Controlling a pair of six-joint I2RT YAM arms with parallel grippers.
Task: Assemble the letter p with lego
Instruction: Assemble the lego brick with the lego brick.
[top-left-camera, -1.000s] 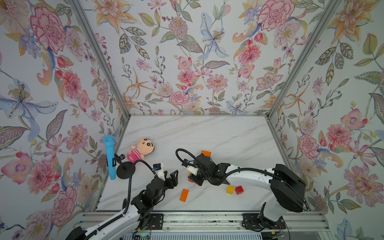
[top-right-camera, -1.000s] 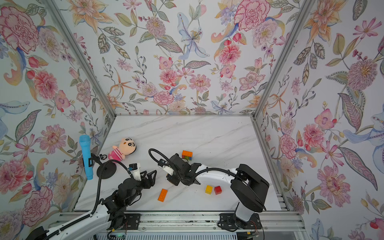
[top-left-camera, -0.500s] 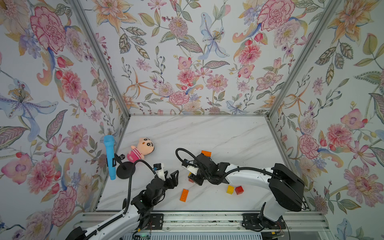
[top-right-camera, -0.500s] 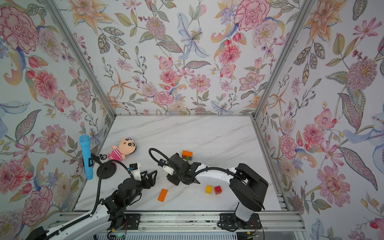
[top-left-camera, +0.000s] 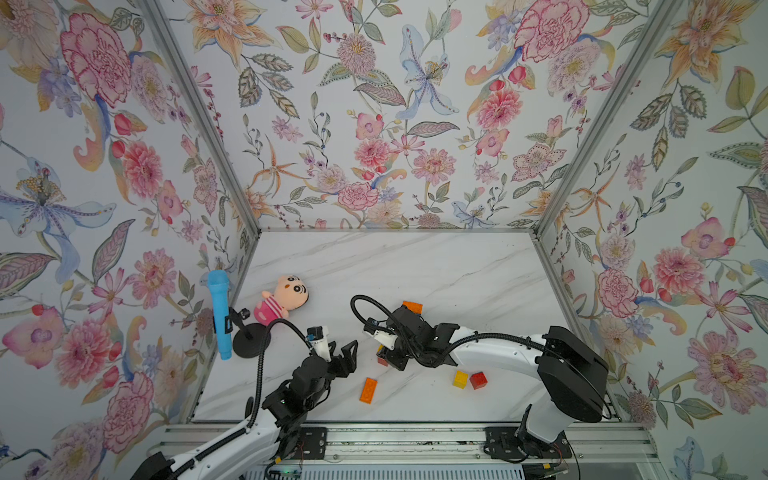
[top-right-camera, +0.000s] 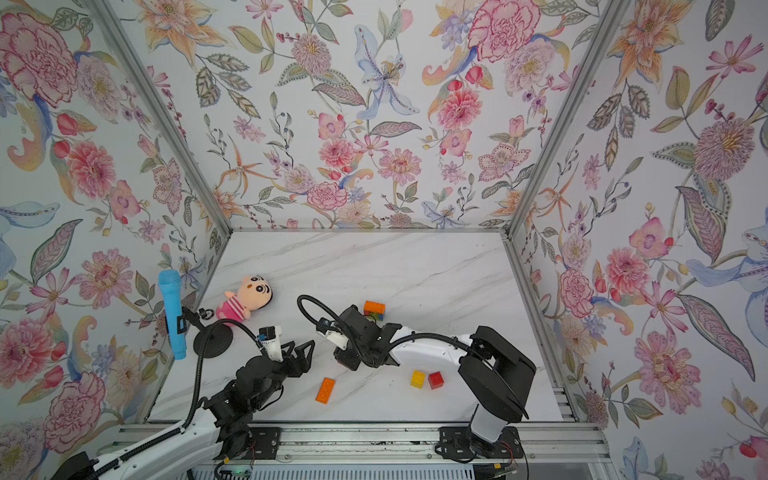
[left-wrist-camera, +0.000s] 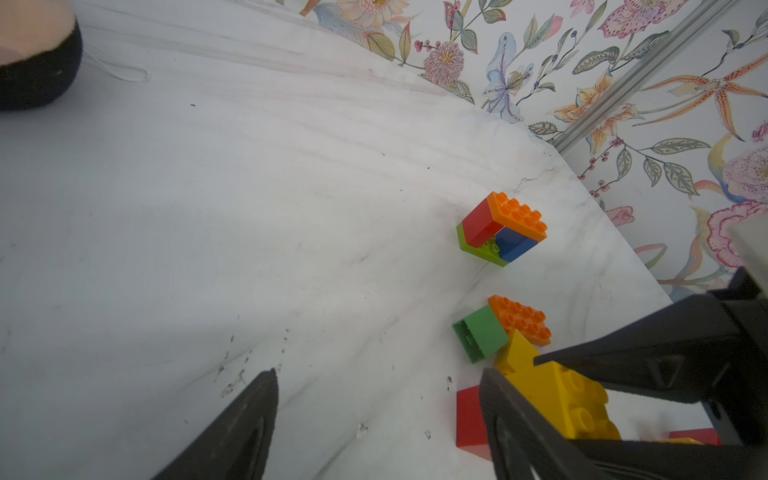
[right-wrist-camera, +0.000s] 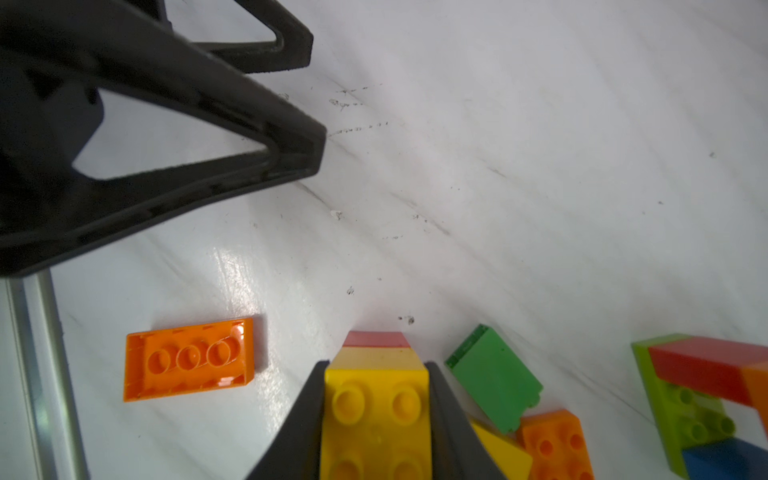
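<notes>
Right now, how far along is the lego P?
Done: one small block stands joined: green base, red and blue sides, orange on top, hollow inside.
In hand: the right pincer is shut on a yellow brick, red showing beneath. The left pincer is open and empty.
Left: the orange brick, yellow square, red square and green brick lie unjoined. No P yet.

I count twelve lego bricks (top-left-camera: 368, 390) in all: three orange, three red, three yellow, two green and one blue brick (left-wrist-camera: 515, 245), with four of them locked together into one small block (left-wrist-camera: 482, 226). There is also one plush doll (top-left-camera: 286, 293), one blue microphone (top-left-camera: 219, 311) on one stand (top-left-camera: 250, 341), and two arms (top-left-camera: 498, 353), each with a single pincer, the left pincer (top-left-camera: 343, 348) and the right pincer (right-wrist-camera: 376, 365).
</notes>
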